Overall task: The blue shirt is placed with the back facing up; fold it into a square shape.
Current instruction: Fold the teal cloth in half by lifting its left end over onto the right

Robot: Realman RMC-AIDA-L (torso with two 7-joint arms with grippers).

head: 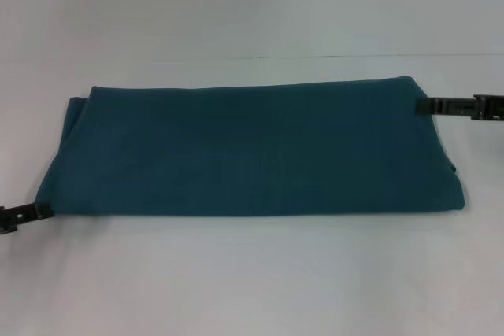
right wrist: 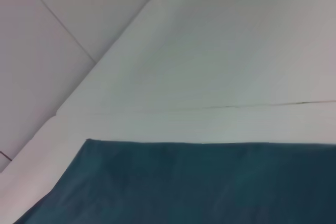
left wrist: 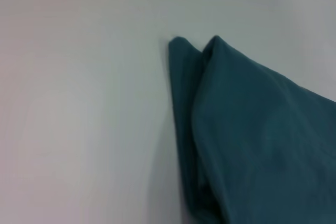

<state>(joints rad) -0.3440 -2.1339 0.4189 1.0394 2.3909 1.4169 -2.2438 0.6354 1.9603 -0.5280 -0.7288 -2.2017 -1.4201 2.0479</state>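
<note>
White table (head: 252, 289) carries the blue shirt (head: 252, 151), already folded into a long flat band, plain side up, lying mid-table nearer the far edge, its long axis running left edge to right edge; doubled layers show at its left end in the left wrist view. Left gripper (head: 25, 214) sits at the band's near-left corner, right gripper (head: 457, 106) at its far-right corner, each about equally close to its own end, shirt lying inward from both. Fingers on either: cannot tell whether spread or pinching cloth. Judgement: squaring needs one end carried along that axis over the other.
</note>
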